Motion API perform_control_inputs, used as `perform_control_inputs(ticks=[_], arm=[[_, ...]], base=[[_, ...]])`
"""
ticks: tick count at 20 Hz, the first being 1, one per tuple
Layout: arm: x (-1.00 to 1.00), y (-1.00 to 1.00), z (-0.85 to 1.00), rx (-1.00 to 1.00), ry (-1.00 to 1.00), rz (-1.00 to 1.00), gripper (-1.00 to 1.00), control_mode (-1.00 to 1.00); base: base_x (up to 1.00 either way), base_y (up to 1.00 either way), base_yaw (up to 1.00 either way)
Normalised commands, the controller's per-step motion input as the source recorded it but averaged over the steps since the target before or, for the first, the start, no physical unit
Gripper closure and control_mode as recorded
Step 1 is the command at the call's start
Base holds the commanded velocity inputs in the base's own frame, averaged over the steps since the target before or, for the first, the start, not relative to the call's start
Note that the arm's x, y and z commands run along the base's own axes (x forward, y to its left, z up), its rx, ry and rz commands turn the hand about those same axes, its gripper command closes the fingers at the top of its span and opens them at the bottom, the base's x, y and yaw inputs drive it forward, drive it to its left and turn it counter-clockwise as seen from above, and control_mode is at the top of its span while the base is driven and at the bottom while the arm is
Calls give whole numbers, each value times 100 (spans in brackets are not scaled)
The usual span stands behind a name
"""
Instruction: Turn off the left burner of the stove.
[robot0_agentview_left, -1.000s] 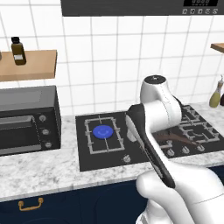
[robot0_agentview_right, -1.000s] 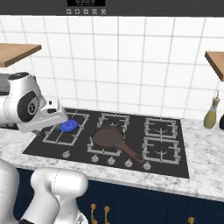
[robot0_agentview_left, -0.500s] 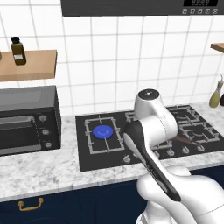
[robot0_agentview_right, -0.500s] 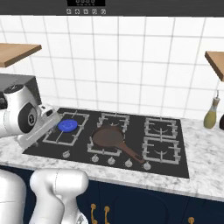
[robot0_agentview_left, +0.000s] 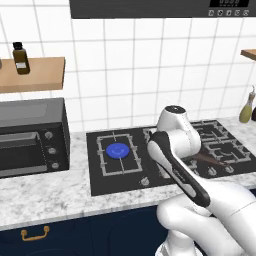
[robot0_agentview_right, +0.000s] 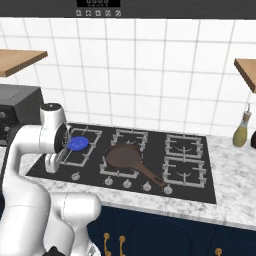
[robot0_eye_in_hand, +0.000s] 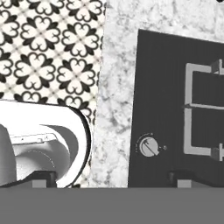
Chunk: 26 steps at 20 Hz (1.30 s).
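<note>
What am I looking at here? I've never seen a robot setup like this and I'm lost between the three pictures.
It's a rendered kitchen with one white robot arm. Two pictures come from cameras behind the arm, to its left and right. The third looks along the gripper, down at the stove edge and one silver knob. The black stove sits in a marble counter; its left burner glows blue, so it is lit. A dark pan rests on a middle grate, and a countertop oven stands left of the stove. Nothing is held.
</note>
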Motion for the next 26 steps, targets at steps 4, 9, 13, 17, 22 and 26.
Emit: perform_control_inputs(ticks=[4, 9, 13, 17, 22, 26], arm=[[52, 0, -34, -1, 4, 21, -100, -100], [46, 0, -27, -2, -2, 22, -100, -100], [27, 0, -40, 1, -11, 33, -100, -100], [9, 0, -55, 3, -9, 34, -100, -100], [2, 8, -47, 0, -3, 27, -100, -100], [-15, 13, -31, -7, 4, 14, -100, -100]], base=[[0, 0, 0], [0, 0, 0], [0, 0, 0], [0, 0, 0], [0, 0, 0], [0, 0, 0]])
